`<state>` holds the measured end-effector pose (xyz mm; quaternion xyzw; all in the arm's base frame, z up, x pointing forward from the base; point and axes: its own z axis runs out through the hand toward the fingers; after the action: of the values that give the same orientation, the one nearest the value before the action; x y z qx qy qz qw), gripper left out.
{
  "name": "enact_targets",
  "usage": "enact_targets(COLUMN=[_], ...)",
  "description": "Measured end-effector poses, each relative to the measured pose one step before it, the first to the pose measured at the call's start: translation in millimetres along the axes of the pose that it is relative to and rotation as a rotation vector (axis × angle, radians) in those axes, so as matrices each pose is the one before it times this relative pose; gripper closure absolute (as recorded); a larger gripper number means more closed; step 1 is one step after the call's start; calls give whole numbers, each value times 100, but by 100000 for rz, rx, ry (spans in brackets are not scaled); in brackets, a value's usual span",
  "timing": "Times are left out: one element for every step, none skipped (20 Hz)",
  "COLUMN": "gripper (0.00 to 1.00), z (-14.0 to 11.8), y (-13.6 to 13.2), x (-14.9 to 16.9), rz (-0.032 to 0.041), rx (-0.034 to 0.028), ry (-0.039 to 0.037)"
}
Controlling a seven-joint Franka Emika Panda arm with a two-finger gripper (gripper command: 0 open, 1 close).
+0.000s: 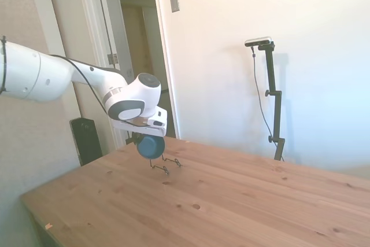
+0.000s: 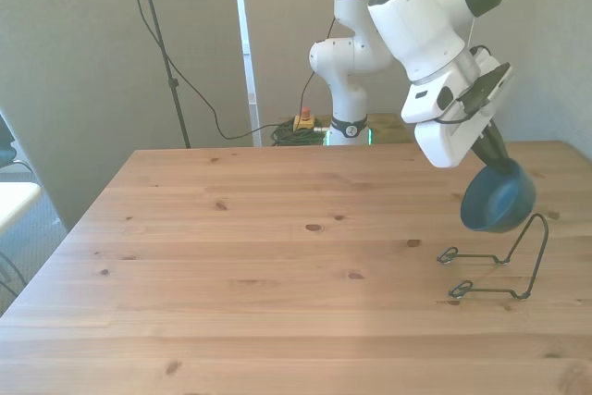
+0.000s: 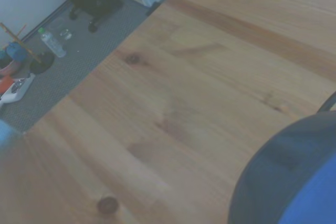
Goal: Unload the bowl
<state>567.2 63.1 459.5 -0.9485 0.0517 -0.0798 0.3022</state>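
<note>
The dark blue bowl [image 2: 499, 197] hangs tilted in the air at the front view's right, just above the thin wire rack [image 2: 488, 291] and clear of the table. My gripper [image 2: 495, 162] is shut on the bowl's upper rim, its dark fingers reaching down from the white hand. From the side, the bowl [image 1: 151, 146] sits under the gripper [image 1: 140, 140] near the table's far left corner, with the rack [image 1: 166, 166] right below it. Up close in the wrist view, the bowl [image 3: 294, 177] is a blurred blue shape over the wood.
The wooden table [image 2: 277, 256] stretches wide to the front view's left of the rack. Its right edge lies close beside the rack. Off the table, the wrist view shows carpet with a bottle [image 3: 52, 43] and clutter.
</note>
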Motion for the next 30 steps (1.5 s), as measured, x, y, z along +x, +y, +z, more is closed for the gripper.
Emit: enact_targets(gripper=[100,100,100,100,100,100,100,100,100,100,100,100,100,100,100,100,100,100,100,100,100,100,100,100,100,100,100,100,100,100], z=[-232,-231,-243,-253,-205,-135,-13,76,209,214,263,194,151,167,150,69,19,10,40,66,117,133,136,59,-7,-84,-1,60,163,227], y=[300,360,398,475,538,599,647,603,674,662,629,650,570,398,308,238,173,145,133,149,188,206,202,174,81,-10,-68,-118,-111,-119], x=[-782,-807,-767,-729,-698,-627,-565,-483,-445,-345,-224,-140,-122,-207,-270,-272,-285,-280,-242,-176,-72,20,102,188,284,400,443,536,565,630], rz=[-412,-225,135,487,1032,1201,1385,1358,1397,1314,1412,1134,845,647,586,812,800,644,645,696,804,865,698,516,368,117,63,75,-6,-51], rx=[-1858,-2301,-2577,-2887,-3128,-2996,-2595,-2047,-2034,-1892,-1789,-2282,-2949,-3035,-3052,-3530,-3381,-3225,-3213,-3929,-3932,-3246,-2641,-2158,-1304,-923,-1008,-1288,-1626,-1668], ry=[-775,-772,-579,-631,-1041,-1083,-1549,-1571,-2356,-2046,-1704,-1086,-823,-874,-957,-730,-792,-383,-328,-132,-174,-58,162,295,314,394,243,210,113,8])
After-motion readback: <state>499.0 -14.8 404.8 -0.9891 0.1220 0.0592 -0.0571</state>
